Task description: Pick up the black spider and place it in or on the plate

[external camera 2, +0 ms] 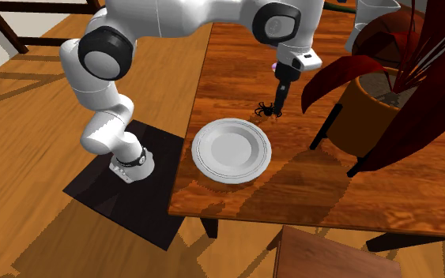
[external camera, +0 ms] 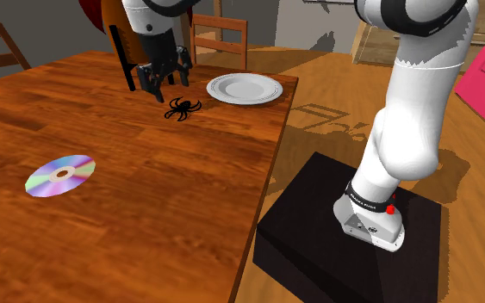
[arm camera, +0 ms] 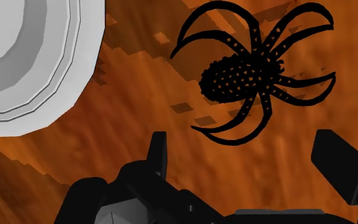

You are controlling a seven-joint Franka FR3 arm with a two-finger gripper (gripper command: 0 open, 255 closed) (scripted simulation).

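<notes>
The black spider point(arm camera: 241, 79) looks light, with thin legs. Its round middle should be gripped. The end effector point(arm camera: 244, 151) is spread wide, with nothing held.

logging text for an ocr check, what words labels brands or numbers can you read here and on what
No text reads clearly.
Black band at the arm's base: white lettering, too small to read.
Grey foot below it: a small dark mark, too small to read.
Disc, plate, spider: no writing seen.
</notes>
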